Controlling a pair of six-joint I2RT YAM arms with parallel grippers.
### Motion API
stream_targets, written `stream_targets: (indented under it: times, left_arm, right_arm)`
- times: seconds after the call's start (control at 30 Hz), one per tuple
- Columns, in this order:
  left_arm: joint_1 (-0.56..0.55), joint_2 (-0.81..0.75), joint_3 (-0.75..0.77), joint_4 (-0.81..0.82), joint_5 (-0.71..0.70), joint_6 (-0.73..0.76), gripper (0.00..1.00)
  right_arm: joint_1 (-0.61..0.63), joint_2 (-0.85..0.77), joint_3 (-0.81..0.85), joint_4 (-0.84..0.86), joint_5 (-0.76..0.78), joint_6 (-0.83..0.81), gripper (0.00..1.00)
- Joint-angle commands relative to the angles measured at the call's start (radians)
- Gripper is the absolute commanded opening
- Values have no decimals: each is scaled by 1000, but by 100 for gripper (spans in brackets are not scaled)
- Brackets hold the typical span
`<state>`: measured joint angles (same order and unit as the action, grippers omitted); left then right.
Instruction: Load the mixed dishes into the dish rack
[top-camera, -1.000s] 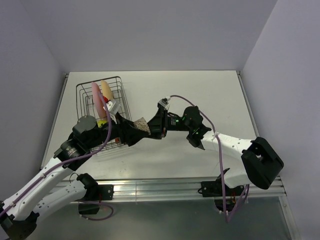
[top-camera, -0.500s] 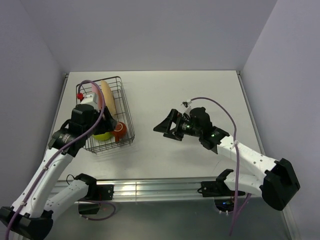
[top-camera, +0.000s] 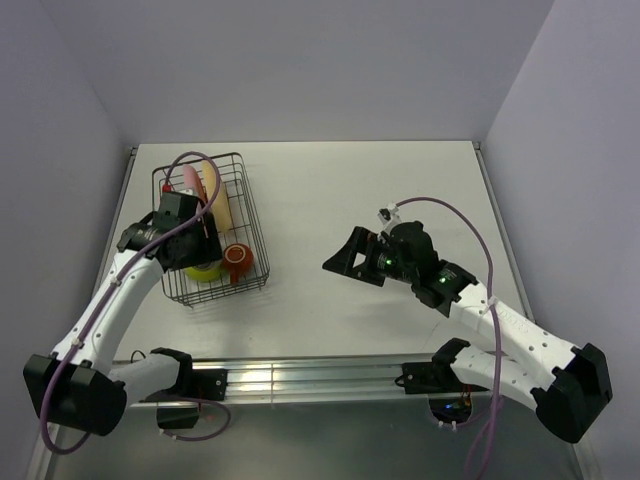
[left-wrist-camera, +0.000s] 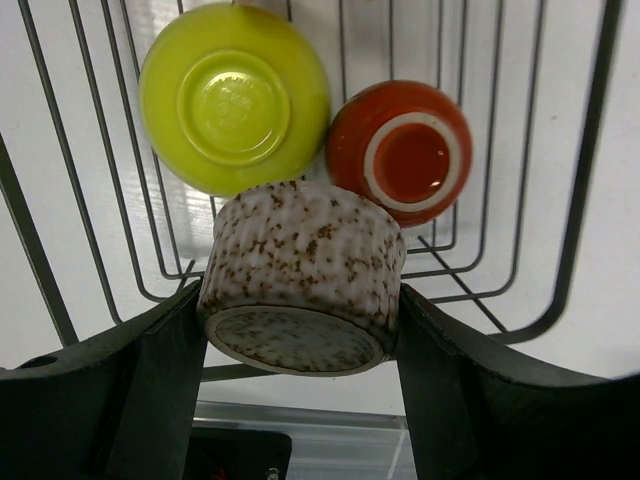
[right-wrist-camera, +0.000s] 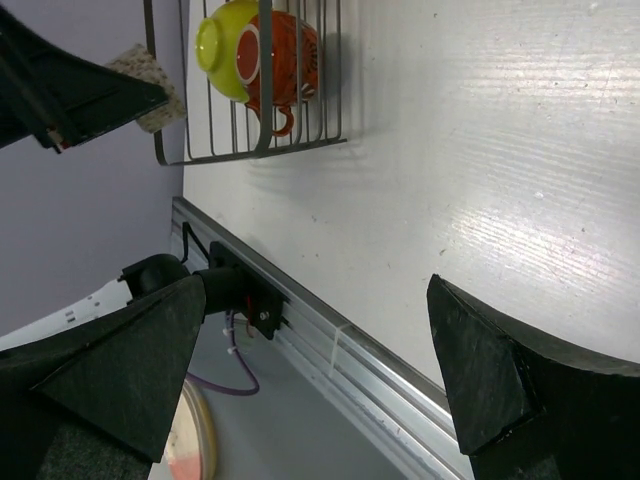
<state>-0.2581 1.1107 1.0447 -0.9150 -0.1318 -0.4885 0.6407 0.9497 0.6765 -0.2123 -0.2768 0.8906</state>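
- The grey-beige cup is speckled and rough-looking, with a matt, stoneware-like surface.
- The lime-green bowl is smooth and glossy; I can't tell whether it is plastic or glazed.
- The red-orange mug is smooth and shiny.
- The dish rack is thin black-coated wire with a dull satin finish.
- The left gripper has matt black fingers that look like plastic.
- The table is white, with faint streaks and a low sheen.
- The rail along its near edge is bare brushed metal.

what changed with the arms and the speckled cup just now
The left gripper has carried the cup left, over the dish rack, clamped on it. The right gripper has drawn back to the right, open and empty. In the rack, the pink plate, yellow plate, bowl and mug stay put.
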Motion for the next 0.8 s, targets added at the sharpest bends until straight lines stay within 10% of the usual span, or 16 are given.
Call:
stream_targets:
  times: [0.0,0.77]
  left_arm:
    - [19,52,37,-30,-26,36,0]
    - [-15,276,-26,-35,-57,-19,0]
  right_arm:
    - [-7,-37,9,-22,24,-36,100]
    - [-22,-29,1,-22,-16,-71,100]
